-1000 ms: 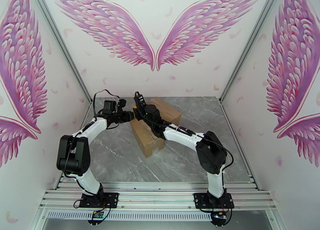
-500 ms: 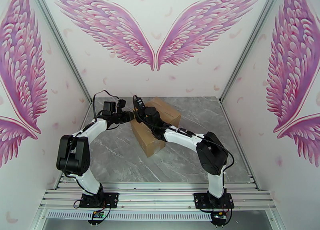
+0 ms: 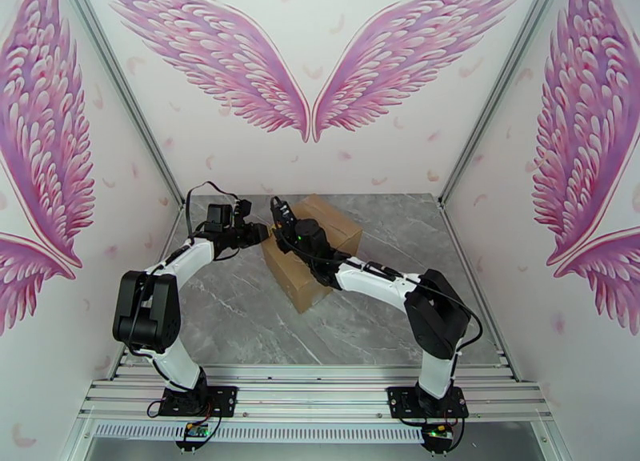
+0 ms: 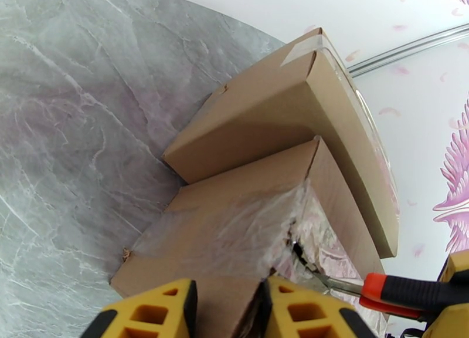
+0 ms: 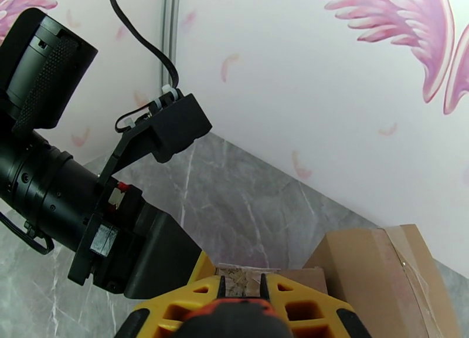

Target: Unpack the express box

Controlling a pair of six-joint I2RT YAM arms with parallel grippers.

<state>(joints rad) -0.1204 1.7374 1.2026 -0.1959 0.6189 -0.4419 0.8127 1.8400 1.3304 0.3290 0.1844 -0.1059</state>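
The express box [image 3: 300, 282] lies at the middle of the grey worktop [image 3: 240, 310], its long axis slanting from upper left to lower right in the top view. Wrinkled clear tape covers its far end. The left gripper [image 4: 228, 310] sits at that end, jaws a little apart with cardboard between them; I cannot tell whether they pinch it. The right gripper [image 5: 240, 283] is closed on an orange-and-black knife [image 4: 404, 289], whose blade points into the torn tape at the corner.

Cardboard box [image 3: 301, 282], left end effector [image 3: 262, 232] and right end effector [image 3: 279, 214] seemingly touching it
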